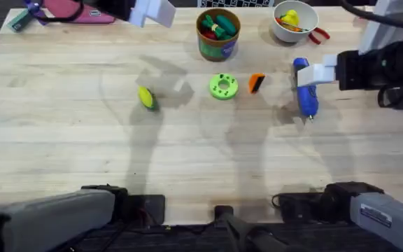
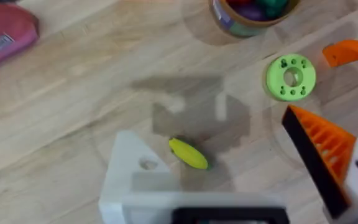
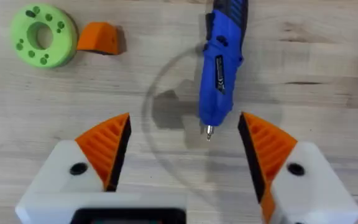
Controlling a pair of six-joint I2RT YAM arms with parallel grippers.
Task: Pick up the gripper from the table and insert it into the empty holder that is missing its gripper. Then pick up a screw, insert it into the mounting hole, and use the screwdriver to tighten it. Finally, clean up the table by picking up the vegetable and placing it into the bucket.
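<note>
So the loose orange gripper (image 1: 257,82) was just sitting on the table (image 1: 187,154), right beside the flat green disc with holes (image 1: 223,86) and not quite touching it. The blue screwdriver (image 1: 304,91) lay flat a bit further to the right, bit end toward the arm bases. The right gripper (image 3: 185,146) hung over it with both orange pads spread wide and nothing between them; in its wrist view the screwdriver's metal tip sat in the gap between the two pads, down on the wood. The left gripper (image 2: 229,165) was up above the little yellow-and-green vegetable (image 2: 188,153), which lay on its side on the table well left of the green disc. One finger there was the bare white holder (image 2: 132,171) with a mounting hole and no orange wedge, the other white block had its orange pad (image 2: 319,149) on, and they stood wide apart, holding nothing. The green bucket (image 1: 218,33) stood upright at the far side of the table with red and green toy pieces inside, and a white bowl (image 1: 294,22) with a yellow toy sat off to its right.
</note>
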